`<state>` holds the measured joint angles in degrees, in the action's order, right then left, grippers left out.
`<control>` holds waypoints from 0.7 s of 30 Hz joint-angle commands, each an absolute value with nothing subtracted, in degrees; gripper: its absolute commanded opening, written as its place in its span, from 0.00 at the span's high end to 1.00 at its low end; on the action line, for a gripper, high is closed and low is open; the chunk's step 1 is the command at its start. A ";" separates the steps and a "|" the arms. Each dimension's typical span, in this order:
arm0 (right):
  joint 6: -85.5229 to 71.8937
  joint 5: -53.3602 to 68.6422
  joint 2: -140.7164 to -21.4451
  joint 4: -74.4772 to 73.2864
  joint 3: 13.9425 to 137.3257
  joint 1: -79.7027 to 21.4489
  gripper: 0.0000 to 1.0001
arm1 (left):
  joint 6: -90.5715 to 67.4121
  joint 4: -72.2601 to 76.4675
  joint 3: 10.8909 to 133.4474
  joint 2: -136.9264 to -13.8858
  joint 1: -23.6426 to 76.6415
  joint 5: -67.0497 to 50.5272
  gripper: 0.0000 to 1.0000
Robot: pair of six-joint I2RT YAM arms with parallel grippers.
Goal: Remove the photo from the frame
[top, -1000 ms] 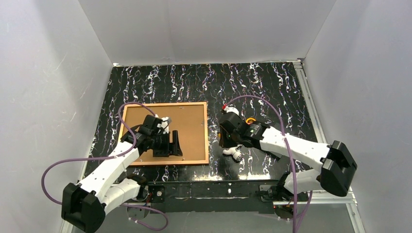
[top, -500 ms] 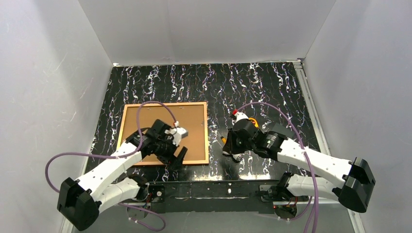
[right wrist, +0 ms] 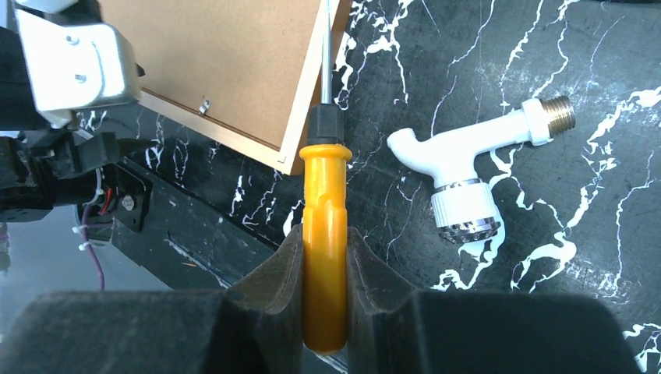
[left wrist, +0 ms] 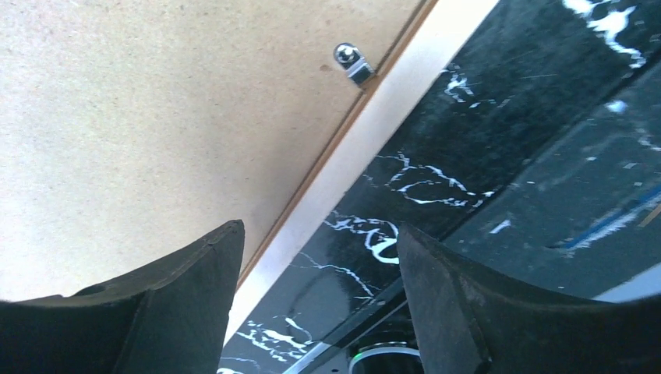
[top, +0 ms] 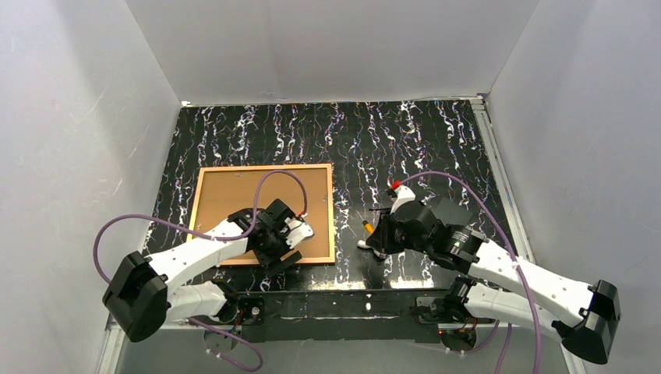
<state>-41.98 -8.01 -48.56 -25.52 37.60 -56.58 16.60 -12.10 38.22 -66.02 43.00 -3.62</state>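
Left wrist: L fingers [left wrist: 179,312] apart over frame [left wrist: 117,117] back, clip [left wrist: 352,62] at 1 o'clock.
R fingers [right wrist: 261,308]: clamped on screwdriver [right wrist: 323,226], 3 o'clock of frame.
Photo: hidden beneath, prob.
Do: swing clip aside slowly.

The table [top: 421,140] is black with thin white wiggly lines, like marble. Several things lie on it. The frame [top: 222,195] lies flat on the left side, near the front edge, with its tan back facing up. A white tap [right wrist: 468,156] lies on its side near the frame's corner, not touching it.
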 commanded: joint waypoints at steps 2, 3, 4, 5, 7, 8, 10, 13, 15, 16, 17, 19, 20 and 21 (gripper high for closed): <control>-41.58 -9.71 -46.29 -23.93 36.97 -56.25 0.99 | 19.07 -16.81 37.73 -68.85 44.23 4.18 0.34; -41.53 -9.68 -46.13 -23.95 36.90 -56.27 0.99 | 18.96 -16.71 37.67 -69.24 44.48 4.46 0.35; -41.56 -9.72 -45.94 -23.96 36.76 -56.25 0.99 | 18.87 -16.61 37.57 -69.59 44.84 4.90 0.35; -41.57 -9.77 -45.72 -23.87 36.62 -56.27 0.99 | 18.78 -16.51 37.59 -70.02 45.24 5.59 0.36; -41.57 -9.75 -45.35 -23.74 36.41 -56.27 0.99 | 18.70 -16.52 37.77 -70.82 46.29 6.92 0.43; -41.62 -9.75 -45.18 -23.73 36.32 -56.25 0.99 | 18.45 -16.46 37.71 -71.10 46.73 7.44 0.46; -41.60 -9.90 -44.79 -23.73 36.22 -56.26 0.99 | 18.30 -16.35 37.70 -71.87 47.37 8.34 0.52; -41.69 -10.07 -44.27 -23.82 35.99 -56.29 0.99 | 17.99 -16.33 37.69 -72.79 47.87 10.17 0.56; -41.81 -10.07 -43.91 -23.95 35.84 -56.23 0.99 | 18.03 -16.35 37.64 -73.14 47.90 11.01 0.57; -41.84 -10.08 -43.74 -23.99 35.74 -56.26 0.99 | 18.02 -16.39 37.57 -73.45 47.98 11.33 0.57; -41.92 -10.05 -43.58 -24.06 35.65 -56.27 0.99 | 18.00 -16.54 37.60 -73.87 47.91 11.35 0.56; -42.08 -10.09 -43.08 -24.21 35.48 -56.27 0.99 | 17.80 -16.90 38.06 -74.81 47.98 10.61 0.55; -42.19 -10.03 -42.85 -24.25 35.38 -56.25 0.99 | 17.75 -17.02 38.22 -75.25 48.03 10.17 0.56; -42.24 -10.08 -42.56 -24.35 35.23 -56.25 0.99 | 17.61 -17.19 38.41 -75.80 48.04 9.85 0.57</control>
